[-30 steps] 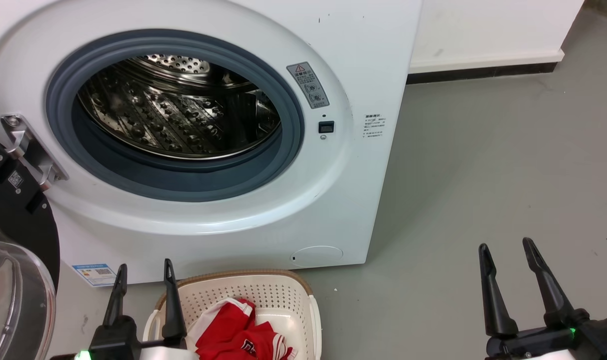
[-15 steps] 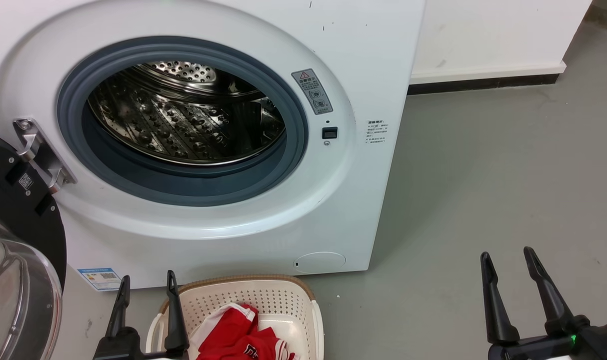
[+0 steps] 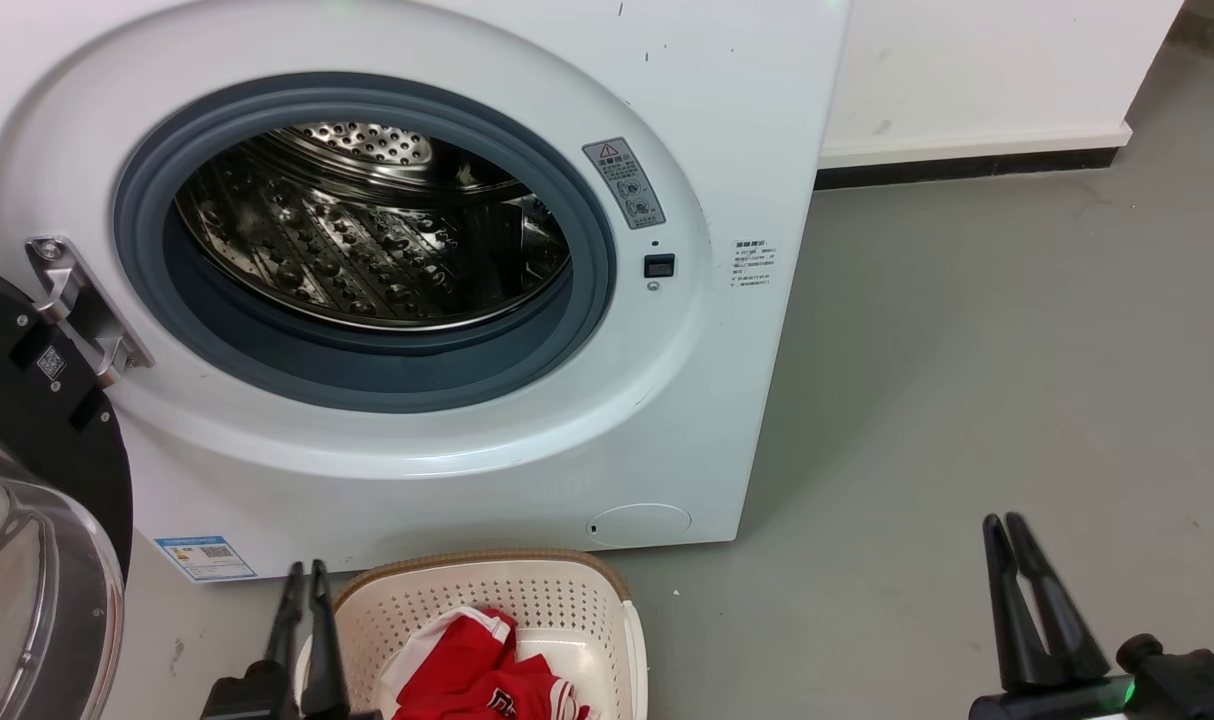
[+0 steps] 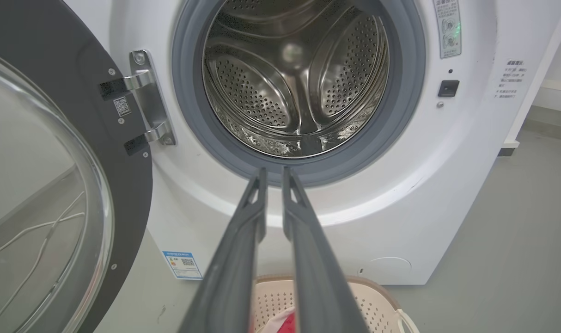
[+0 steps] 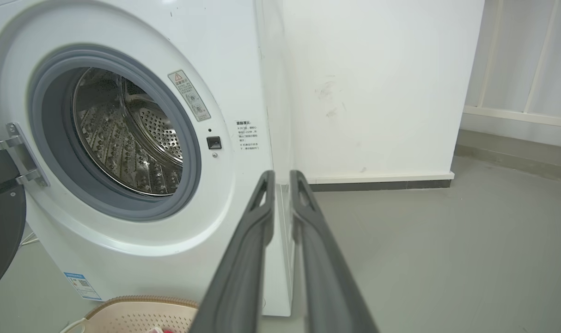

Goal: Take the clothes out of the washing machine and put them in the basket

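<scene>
The clothes (image 3: 477, 665), bright red with white trim, lie bunched inside the basket (image 3: 527, 590), toward its left half. The cream basket with its brown rim stands on the grey floor (image 3: 967, 350). Directly behind the basket rises the washing machine (image 3: 727, 120), its porthole above the basket and slightly to the left. The perforated steel drum (image 3: 367, 230) shows bare metal. The black-framed glass door (image 3: 37, 560) hangs swung open, well to the left of the basket. A blue label (image 3: 207, 557) sits low on the machine's front, just left of the basket's far rim.

The left end effector (image 3: 305, 575) stands at the basket's left edge, fingers pointing up toward the machine, drawn narrow with only a slit between them and holding nothing. The right end effector (image 3: 1002, 520) is well to the right of the basket over bare floor, equally narrow and empty. A white wall (image 3: 967, 60) with a dark skirting lies beyond, far right of the basket.
</scene>
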Controlling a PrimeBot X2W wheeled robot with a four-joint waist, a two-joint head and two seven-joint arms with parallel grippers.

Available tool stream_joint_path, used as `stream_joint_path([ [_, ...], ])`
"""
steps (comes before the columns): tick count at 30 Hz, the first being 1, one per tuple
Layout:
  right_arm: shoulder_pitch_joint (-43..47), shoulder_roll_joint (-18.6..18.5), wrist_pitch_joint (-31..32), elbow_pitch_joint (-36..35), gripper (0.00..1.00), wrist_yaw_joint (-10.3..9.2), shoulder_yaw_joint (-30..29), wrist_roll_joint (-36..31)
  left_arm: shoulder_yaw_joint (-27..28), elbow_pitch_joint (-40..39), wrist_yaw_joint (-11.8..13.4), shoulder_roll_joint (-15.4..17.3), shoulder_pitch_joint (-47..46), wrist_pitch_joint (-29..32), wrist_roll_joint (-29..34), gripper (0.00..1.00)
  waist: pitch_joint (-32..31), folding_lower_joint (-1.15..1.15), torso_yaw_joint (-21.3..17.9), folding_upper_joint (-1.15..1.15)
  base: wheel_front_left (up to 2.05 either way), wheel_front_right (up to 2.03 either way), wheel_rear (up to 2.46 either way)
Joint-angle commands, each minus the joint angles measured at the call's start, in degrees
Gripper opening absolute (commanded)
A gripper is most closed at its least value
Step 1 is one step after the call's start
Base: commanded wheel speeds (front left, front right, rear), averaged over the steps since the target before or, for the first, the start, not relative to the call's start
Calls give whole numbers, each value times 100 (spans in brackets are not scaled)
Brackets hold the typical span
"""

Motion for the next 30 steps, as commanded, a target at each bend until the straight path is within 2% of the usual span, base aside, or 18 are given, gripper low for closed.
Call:
stream_joint_path([
  [1,5,0,2,5,0,0,8,32,-10,-9,4,0,6,1,-33,0,2,0,1,0,0,0,0],
  [3,0,-3,22,97,0,0,11,81,-19,63,-1,2,8,7,-90,0,4,0,1,0,0,0,0],
  [16,-304,-118,273,450,0,0,4,1684,-2,274,-256,98,-257,277,-1755,0,-11,0,51,0,0,0,0],
  [30,-589,-192,536,782,0,0,-40,3120,33,551,-521,163,-538,546,-3261,0,-25,0,105,0,0,0,0],
])
